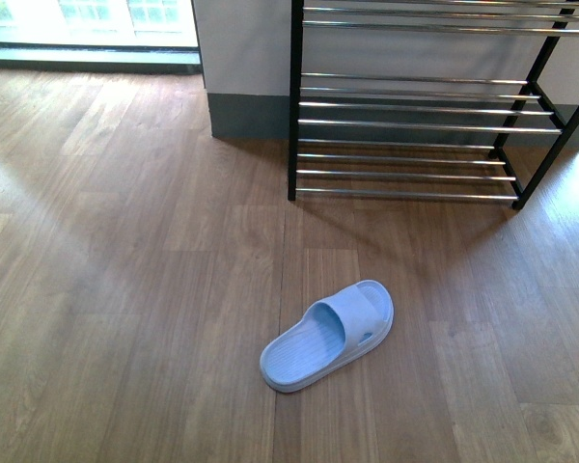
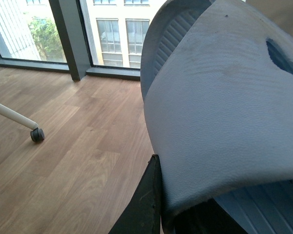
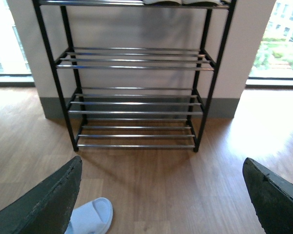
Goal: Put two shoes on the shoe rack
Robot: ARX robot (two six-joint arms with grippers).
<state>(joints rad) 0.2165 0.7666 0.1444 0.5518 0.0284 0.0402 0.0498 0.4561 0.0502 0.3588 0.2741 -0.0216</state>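
The shoes here are light blue slide slippers. One slipper (image 1: 328, 333) lies on the wooden floor in front of the shoe rack (image 1: 415, 106), toe towards it; its toe end (image 3: 93, 217) shows beside a right finger. The other slipper (image 2: 224, 112) fills the left wrist view, and my left gripper (image 2: 161, 214) is shut on its strap, with a black finger (image 2: 144, 204) against its edge. My right gripper (image 3: 161, 204) hangs open above the floor, facing the black-framed rack (image 3: 136, 102) with chrome bar shelves. Neither arm shows in the front view.
The rack stands against a white wall pillar (image 1: 241, 58) with a grey baseboard. Floor-level windows (image 1: 87, 24) run to the left. In the left wrist view, a white leg with a caster wheel (image 2: 37, 134) rests on the floor.
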